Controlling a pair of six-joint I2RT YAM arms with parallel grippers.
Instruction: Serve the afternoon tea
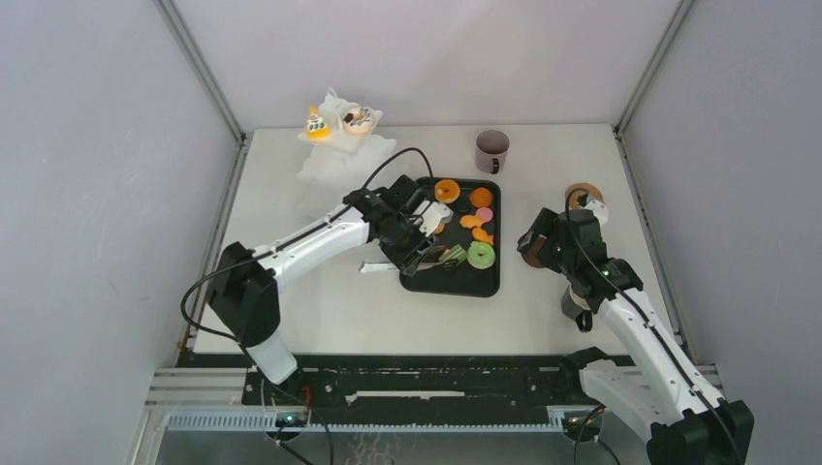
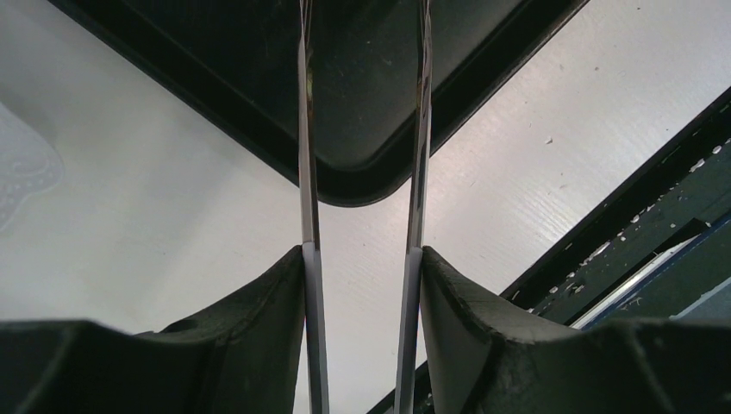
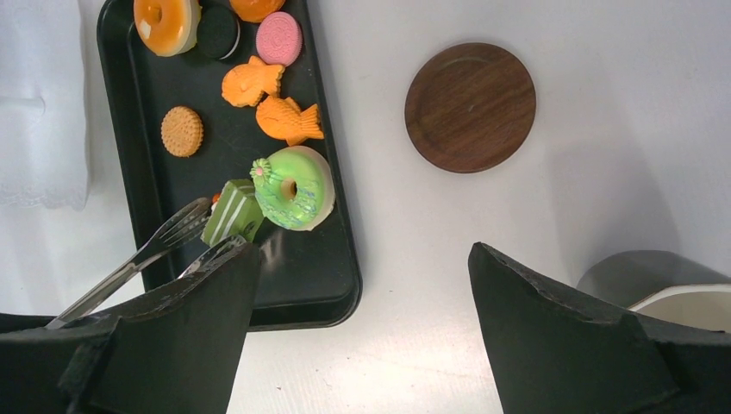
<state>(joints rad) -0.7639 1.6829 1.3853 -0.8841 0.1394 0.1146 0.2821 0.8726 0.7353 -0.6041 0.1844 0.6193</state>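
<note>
One pair of tongs in left jaws, tips at green cake, right jaws wide near coaster

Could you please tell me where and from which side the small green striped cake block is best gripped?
Grip the small green striped cake block across its straight, flat faces, probably from the bare side of the black tray, away from the green iced doughnut crowding its other flank. The metal tongs point at it from there.
</note>
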